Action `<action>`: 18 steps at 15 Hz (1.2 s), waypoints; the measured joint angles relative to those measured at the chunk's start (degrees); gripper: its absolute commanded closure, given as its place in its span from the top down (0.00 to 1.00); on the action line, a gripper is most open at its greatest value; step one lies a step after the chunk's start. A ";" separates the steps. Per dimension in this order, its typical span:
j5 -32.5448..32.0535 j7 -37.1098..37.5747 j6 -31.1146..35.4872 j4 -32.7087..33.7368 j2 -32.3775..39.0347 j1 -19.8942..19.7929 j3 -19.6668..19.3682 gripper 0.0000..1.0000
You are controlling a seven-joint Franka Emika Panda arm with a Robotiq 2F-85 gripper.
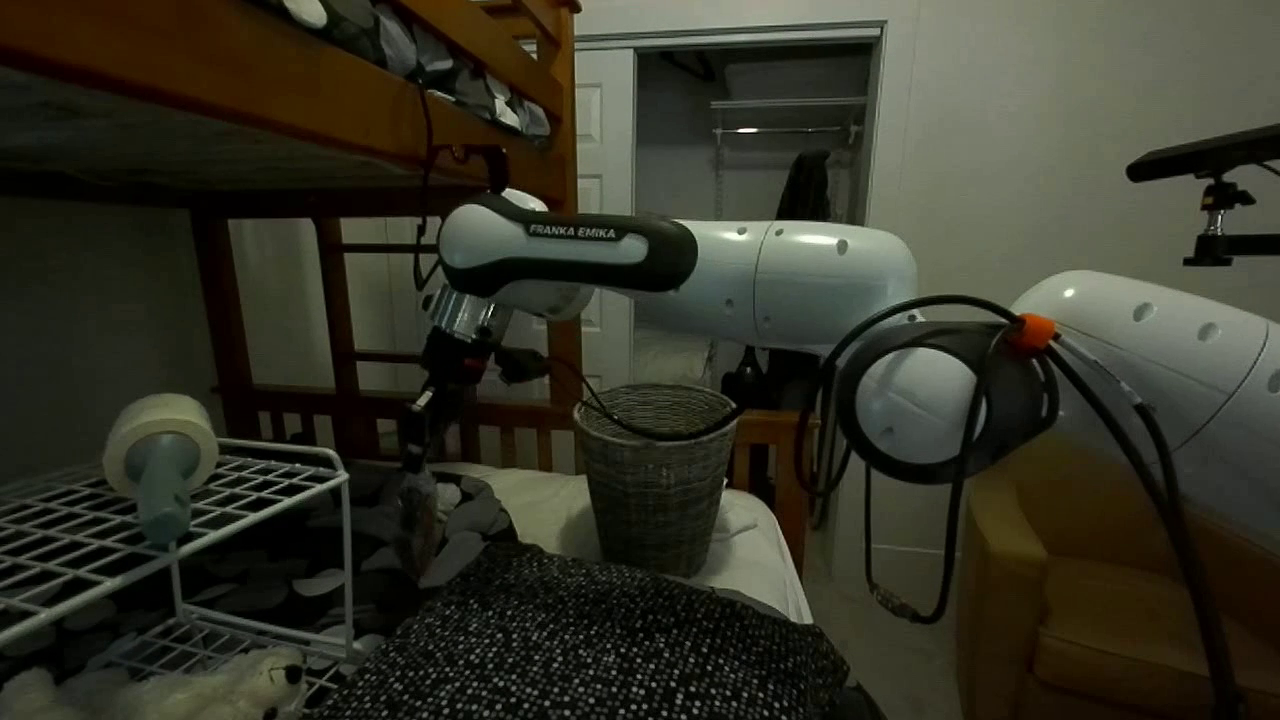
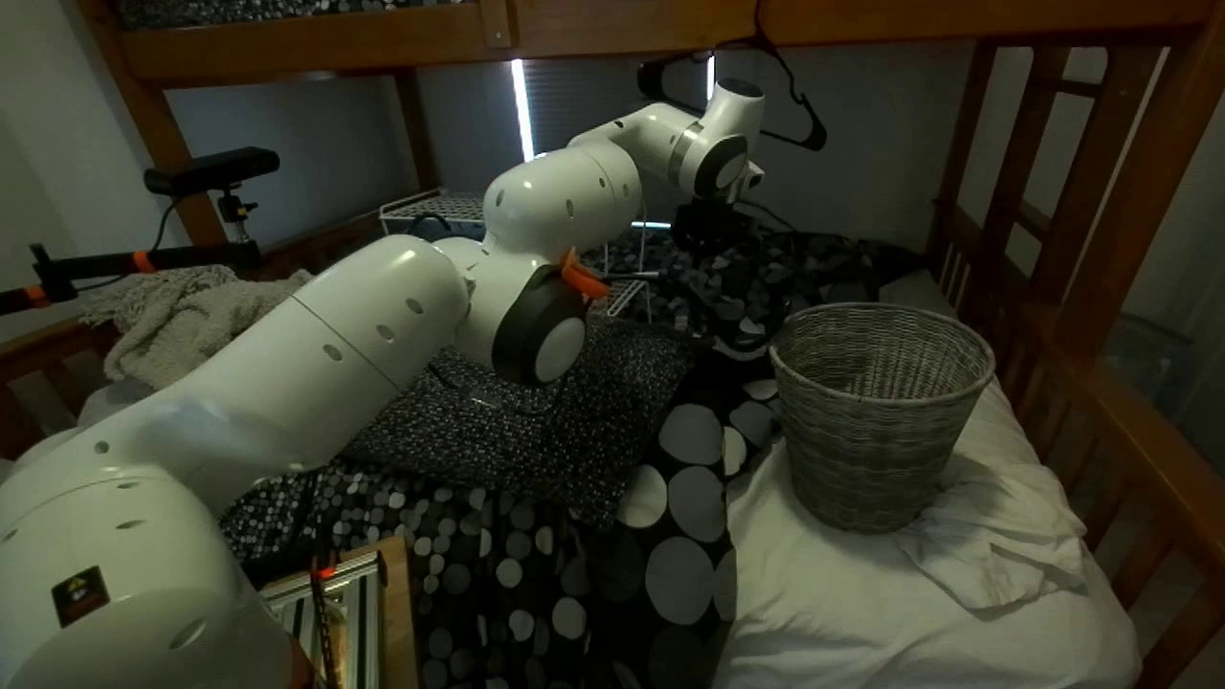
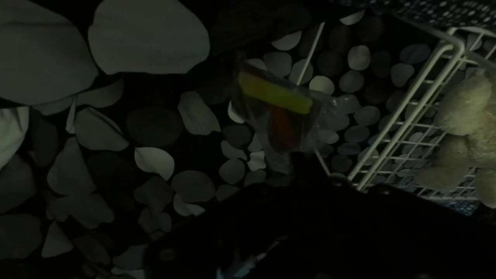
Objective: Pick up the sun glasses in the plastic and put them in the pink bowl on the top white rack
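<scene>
Plastic loosely wrapped the glasses, which hung from my fingers, clenched on one end, beside the rack. I judged them light, slick outside, stiff yet fragile within; a steady pinch on that end seemed safer than squeezing the middle.

robot arm: "FRANKA EMIKA" | dark label low on arm: small yellow triangle, rest unreadable

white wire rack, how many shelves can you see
2: the top shelf, and the lower shelf beneath it, holding a white plush toy. The rack is partly cropped or covered, so more may be hidden.
</scene>
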 measured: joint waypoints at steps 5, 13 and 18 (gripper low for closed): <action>0.59 1.82 -2.21 -0.35 -1.39 -0.84 0.35 0.00; 4.50 6.34 6.23 -0.48 -0.60 -2.42 1.81 0.01; 4.61 6.21 6.92 -0.52 -0.49 -2.36 1.95 0.00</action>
